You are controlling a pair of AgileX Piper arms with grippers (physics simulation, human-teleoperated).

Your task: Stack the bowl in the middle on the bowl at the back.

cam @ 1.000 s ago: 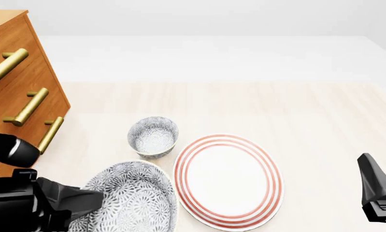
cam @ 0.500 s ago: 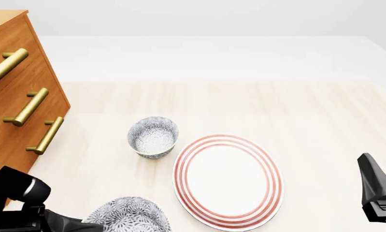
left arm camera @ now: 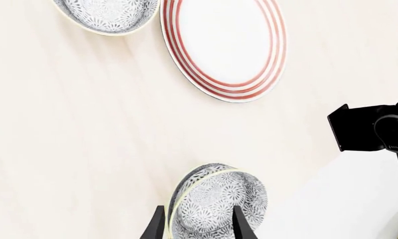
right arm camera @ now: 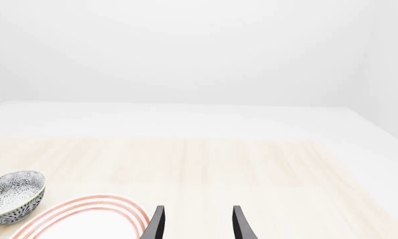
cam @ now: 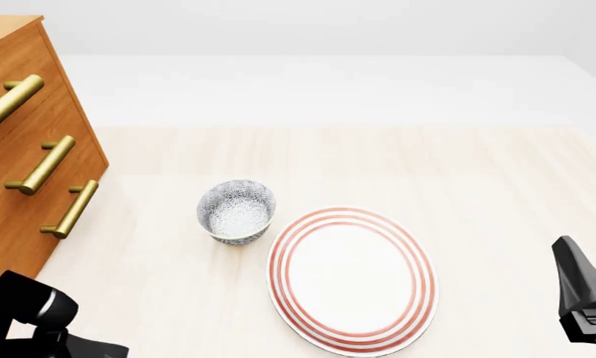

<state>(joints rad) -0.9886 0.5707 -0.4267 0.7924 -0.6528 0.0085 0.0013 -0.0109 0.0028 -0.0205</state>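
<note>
Desk: pale wood desk [cam: 477, 171], white backdrop, a wooden drawer cabinet [cam: 29, 149] at far left.

Left wrist view: the left gripper [left arm camera: 199, 221] has its fingers open, and the bowl in the middle [left arm camera: 215, 201] is set down, nested in another bowl. The bowl at the back [left arm camera: 109, 14] and the red-ringed plate [left arm camera: 222, 47] lie farther off.

Front view: the bowl at the back stands upright, just left of the plate; the bowl in the middle is out of frame.

Right wrist view: the right gripper [right arm camera: 195, 221] has its fingers spread, empty, parked near right, apparently keeping clear.
</note>
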